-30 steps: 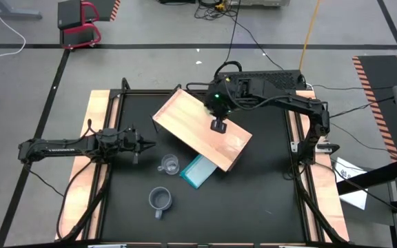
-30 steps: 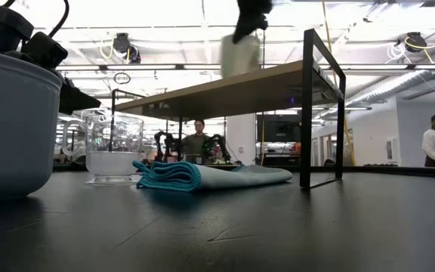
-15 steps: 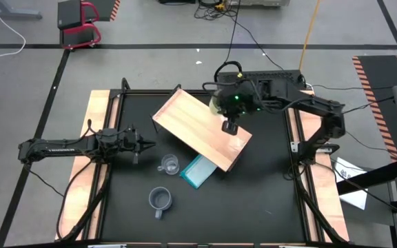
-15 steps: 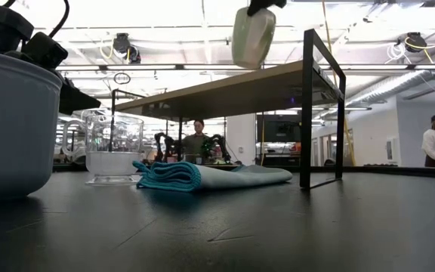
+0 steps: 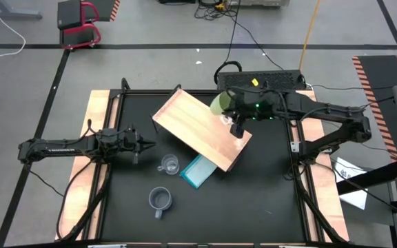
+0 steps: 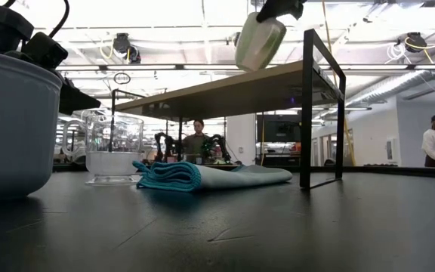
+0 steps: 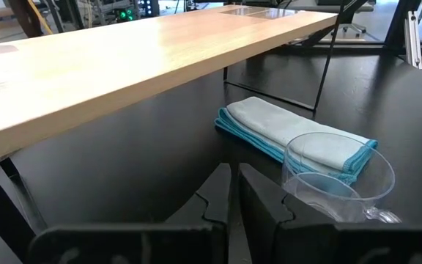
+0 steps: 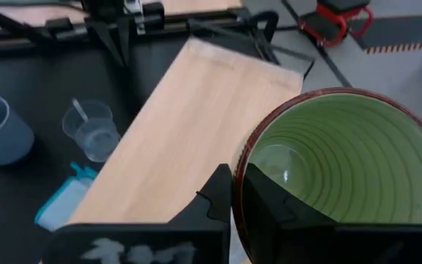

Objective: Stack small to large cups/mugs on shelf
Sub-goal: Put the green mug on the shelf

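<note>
No text, label or number seems readable on anything.

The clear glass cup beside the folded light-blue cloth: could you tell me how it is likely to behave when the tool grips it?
The clear glass cup looks thin-walled and smooth, so it may slip or crack under a hard squeeze. Standing upright and apparently empty, it is probably light and could tip if nudged high. Its small side handle would likely stop it rolling far.

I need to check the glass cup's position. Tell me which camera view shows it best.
The high view: the clear glass cup stands on the table between the shelf and the grey-blue mug. The left wrist and low views show it close, side-on. The right wrist view shows it small.
</note>
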{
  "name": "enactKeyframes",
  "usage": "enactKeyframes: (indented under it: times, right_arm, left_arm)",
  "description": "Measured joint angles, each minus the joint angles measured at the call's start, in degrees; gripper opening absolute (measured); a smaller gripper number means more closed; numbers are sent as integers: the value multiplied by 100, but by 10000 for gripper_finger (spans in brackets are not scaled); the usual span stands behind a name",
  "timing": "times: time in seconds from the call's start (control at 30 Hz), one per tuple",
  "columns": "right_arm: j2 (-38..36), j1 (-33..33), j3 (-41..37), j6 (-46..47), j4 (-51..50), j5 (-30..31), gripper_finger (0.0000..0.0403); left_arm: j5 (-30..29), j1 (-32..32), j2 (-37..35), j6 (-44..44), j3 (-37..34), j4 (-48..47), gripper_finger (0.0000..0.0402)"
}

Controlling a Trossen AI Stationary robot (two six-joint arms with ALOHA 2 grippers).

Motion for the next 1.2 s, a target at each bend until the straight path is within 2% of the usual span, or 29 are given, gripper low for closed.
enactKeyframes:
  times: [0.37,0.47,0.53,0.73,1.07,1.2]
  right_arm:
    - [461,-3,-276,-135,803,-113,6]
    - [645,-36,-82,-242,944,-477,6]
    - [804,-49,164,-268,987,-504,6]
    - [1364,-61,1116,-367,355,-492,6]
    - [2355,-138,2891,-41,-1485,-506,6]
    - [2576,-120,3203,91,-1959,-520,6]
  left_arm:
    - [2,0,0,-2,0,-2,31]
    - [2,2,0,-2,0,-2,31]
    - [2,2,0,-2,0,-2,31]
    - [2,1,1,-2,0,-4,31]
    - [2,0,1,2,0,-4,31]
    - [2,0,0,23,0,-4,31]
